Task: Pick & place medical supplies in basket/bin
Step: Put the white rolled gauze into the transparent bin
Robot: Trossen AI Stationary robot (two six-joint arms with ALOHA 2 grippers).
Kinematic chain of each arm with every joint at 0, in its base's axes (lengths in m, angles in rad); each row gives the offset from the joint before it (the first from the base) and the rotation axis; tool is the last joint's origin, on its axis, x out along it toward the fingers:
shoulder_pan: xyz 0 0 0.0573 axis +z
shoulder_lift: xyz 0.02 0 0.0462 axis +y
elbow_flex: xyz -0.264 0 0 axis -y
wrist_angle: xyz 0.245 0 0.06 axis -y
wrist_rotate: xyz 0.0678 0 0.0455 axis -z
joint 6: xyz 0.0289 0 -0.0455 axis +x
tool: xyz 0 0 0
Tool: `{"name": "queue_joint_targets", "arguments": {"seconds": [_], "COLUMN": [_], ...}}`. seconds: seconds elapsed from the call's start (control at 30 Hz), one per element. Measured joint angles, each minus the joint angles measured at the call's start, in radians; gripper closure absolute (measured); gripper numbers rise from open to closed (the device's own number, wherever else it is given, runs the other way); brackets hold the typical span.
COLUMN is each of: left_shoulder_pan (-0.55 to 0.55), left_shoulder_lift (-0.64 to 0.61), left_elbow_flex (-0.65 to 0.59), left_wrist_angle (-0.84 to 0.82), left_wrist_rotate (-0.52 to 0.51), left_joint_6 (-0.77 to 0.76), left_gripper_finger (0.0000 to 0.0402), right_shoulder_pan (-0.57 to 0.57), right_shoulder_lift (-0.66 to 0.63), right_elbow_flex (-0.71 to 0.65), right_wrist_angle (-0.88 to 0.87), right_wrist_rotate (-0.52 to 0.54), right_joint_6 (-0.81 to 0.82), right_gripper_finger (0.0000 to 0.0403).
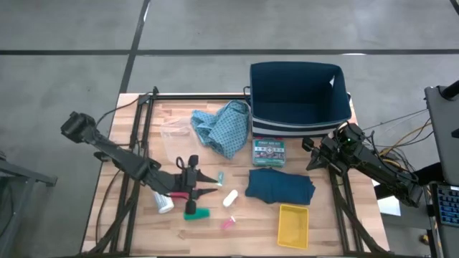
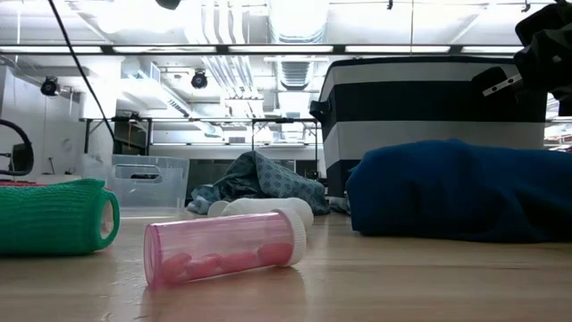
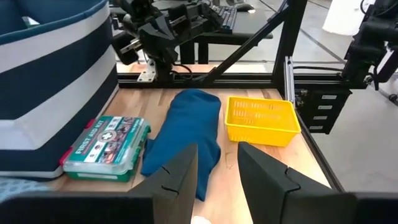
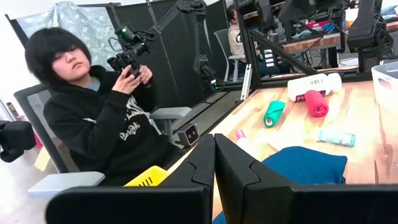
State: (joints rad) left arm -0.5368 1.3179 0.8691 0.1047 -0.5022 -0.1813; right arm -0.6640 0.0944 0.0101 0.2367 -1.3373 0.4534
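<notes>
My left gripper (image 1: pixel 214 183) is open and well above the table, fingers pointing toward the dark teal folded cloth (image 1: pixel 280 185) (image 3: pixel 186 124), touching nothing. Around it lie a small teal cylinder (image 1: pixel 220 175), a white cylinder (image 1: pixel 229 198), a red cylinder (image 1: pixel 179 195), a green cylinder (image 1: pixel 195 213) (image 2: pixel 54 215) and the white pill bottle (image 1: pixel 163 204). A pink bottle (image 2: pixel 223 255) lies on its side. The light-blue patterned cloth (image 1: pixel 222 127) is bunched near the navy bin (image 1: pixel 299 99). My right gripper (image 1: pixel 311 154) (image 4: pixel 214 162) is shut, beside the bin's near right corner.
A green first-aid box (image 1: pixel 269 152) (image 3: pixel 106 144) lies against the bin's near wall. A yellow basket (image 1: pixel 293 224) (image 3: pixel 261 119) sits near the table's near edge. A clear plastic container (image 1: pixel 172 132) stands at the far left. A seated person (image 4: pixel 106 118) shows beyond the table.
</notes>
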Motion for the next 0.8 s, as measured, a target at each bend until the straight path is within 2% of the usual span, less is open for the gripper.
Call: {"name": "queue_joint_targets", "arguments": {"seconds": [0.47,0.8], "left_shoulder_pan": [-0.006,-0.005], "left_shoulder_lift": [0.222,0.311], "left_elbow_flex": [0.161,0.193], "left_wrist_angle": [0.001,0.017], "left_wrist_rotate": [0.004,0.004], "left_joint_6": [-0.036,-0.11], "left_gripper_finger": [0.0284,0.0284], "right_shoulder_pan": [0.0,0.0], "right_shoulder_lift": [0.0,0.0], "right_elbow_flex": [0.0,0.0], "right_wrist_angle": [0.0,0.0], "right_wrist_rotate": [0.0,0.001], "right_joint_6": [0.0,0.0], "right_gripper_finger": [0.0394,0.0394]}}
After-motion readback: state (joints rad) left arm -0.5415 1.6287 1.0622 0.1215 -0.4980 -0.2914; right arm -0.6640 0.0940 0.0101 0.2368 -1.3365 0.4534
